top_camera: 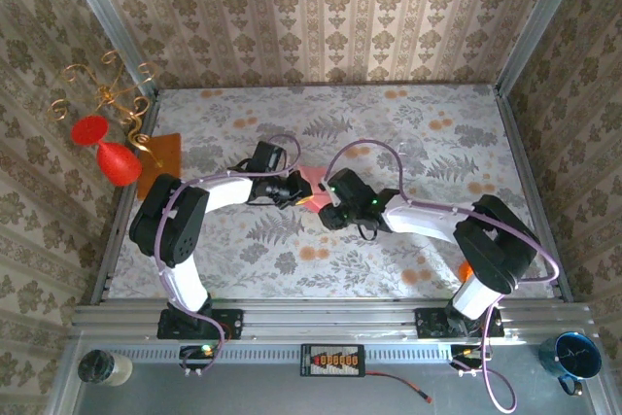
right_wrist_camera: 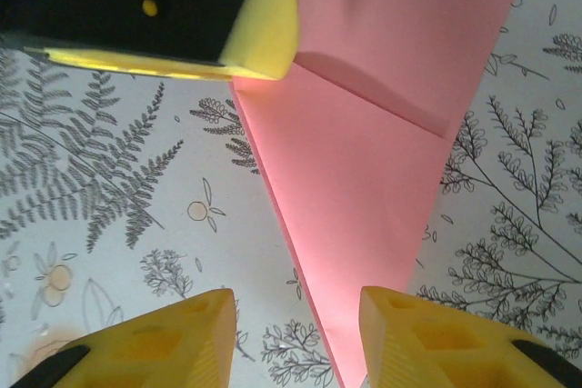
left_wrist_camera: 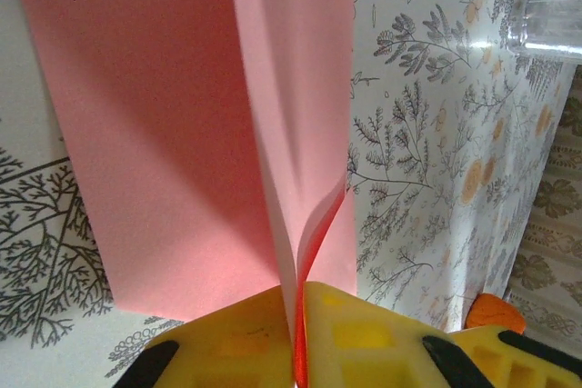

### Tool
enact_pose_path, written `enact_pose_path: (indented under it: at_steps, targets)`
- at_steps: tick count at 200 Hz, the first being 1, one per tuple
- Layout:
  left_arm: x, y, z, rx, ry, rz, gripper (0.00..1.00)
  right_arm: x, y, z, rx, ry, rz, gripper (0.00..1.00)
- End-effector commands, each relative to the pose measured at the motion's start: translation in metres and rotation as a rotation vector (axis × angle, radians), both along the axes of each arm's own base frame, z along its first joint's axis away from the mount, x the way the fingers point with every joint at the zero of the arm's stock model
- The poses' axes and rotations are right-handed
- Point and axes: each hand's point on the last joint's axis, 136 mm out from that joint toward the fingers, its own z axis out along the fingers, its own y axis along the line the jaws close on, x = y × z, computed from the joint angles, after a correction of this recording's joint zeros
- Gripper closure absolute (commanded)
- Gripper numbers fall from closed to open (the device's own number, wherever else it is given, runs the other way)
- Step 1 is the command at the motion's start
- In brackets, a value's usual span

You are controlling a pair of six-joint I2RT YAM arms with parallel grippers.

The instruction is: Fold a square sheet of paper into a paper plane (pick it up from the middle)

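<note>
The job looks partway through, not near its end. The pink paper (top_camera: 313, 185) is no longer a flat square. In the left wrist view it is doubled along a crease, with the layers bowing slightly apart just above the pinch. In the right wrist view a diagonal flap lies folded over it, so one side runs as a long slanted edge. What is left, by my reading, is the matching folds, the wings, and pressing the creases flat, since no finished dart with a sharp nose and centre crease can be made out. The paper sits around the middle of the counter (top_camera: 437, 143), well away from all four edges, between the two claws. The left claw (left_wrist_camera: 298, 315) is clenched on the folded edge, gripping the paper. The right claw (right_wrist_camera: 296, 333) is released, its fingers spread to either side of the paper's narrowing end without pressing it. The paper tapers toward the right claw and widens toward the left one, and its long axis seems to run roughly from the back toward the front of the counter. From above, the arms cover too much of it to confirm this.
</note>
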Motion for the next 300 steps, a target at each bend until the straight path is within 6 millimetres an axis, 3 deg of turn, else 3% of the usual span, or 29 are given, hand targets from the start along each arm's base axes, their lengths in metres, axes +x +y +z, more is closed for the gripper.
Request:
enact_pose_path:
  at_steps: [1,54,110,181,300]
  targets:
    - [0.002,-0.002,0.012,0.008,0.004,0.022,0.9,0.009,-0.004,-0.004,-0.107,-0.065,0.003,0.59]
    - [0.0,-0.006,0.013,0.002,0.026,0.039,0.9,0.02,0.004,-0.009,-0.127,-0.106,-0.038,0.6]
    - [0.0,-0.008,0.015,-0.007,0.033,0.044,0.9,0.016,0.011,-0.021,-0.147,-0.111,-0.029,0.62]
    - [-0.001,-0.008,0.017,-0.013,0.04,0.047,0.89,0.018,0.006,-0.033,-0.179,-0.116,-0.049,0.65]
    - [0.001,-0.007,0.024,-0.006,0.065,0.066,0.89,0.02,-0.001,-0.02,-0.253,-0.203,-0.012,0.68]
